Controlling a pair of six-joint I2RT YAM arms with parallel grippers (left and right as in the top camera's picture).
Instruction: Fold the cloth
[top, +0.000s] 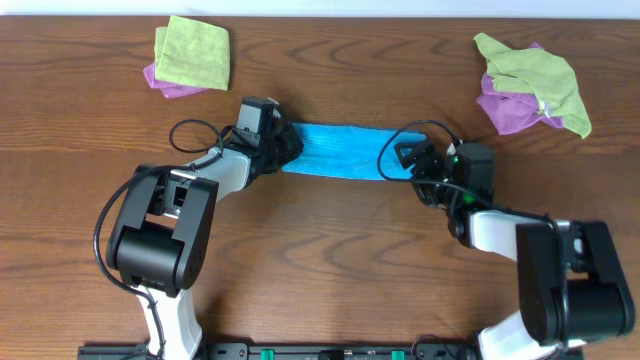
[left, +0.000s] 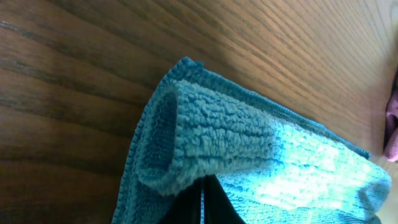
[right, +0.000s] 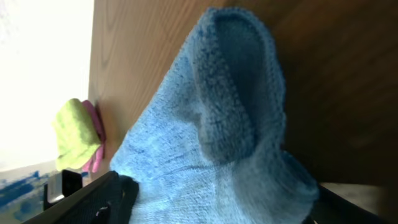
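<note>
A blue cloth (top: 340, 151) lies as a long band across the middle of the table, stretched between my two grippers. My left gripper (top: 283, 148) is shut on its left end; in the left wrist view the cloth (left: 236, 149) bulges in a rolled fold just above the closed fingers (left: 202, 202). My right gripper (top: 412, 163) is still open around the right end; in the right wrist view the cloth (right: 205, 155) fills the space between the two fingers (right: 217, 205) and rises in a peaked fold.
A green cloth on a purple one (top: 190, 55) lies folded at the back left. A crumpled green and purple pile (top: 530, 85) lies at the back right; it also shows in the left wrist view.
</note>
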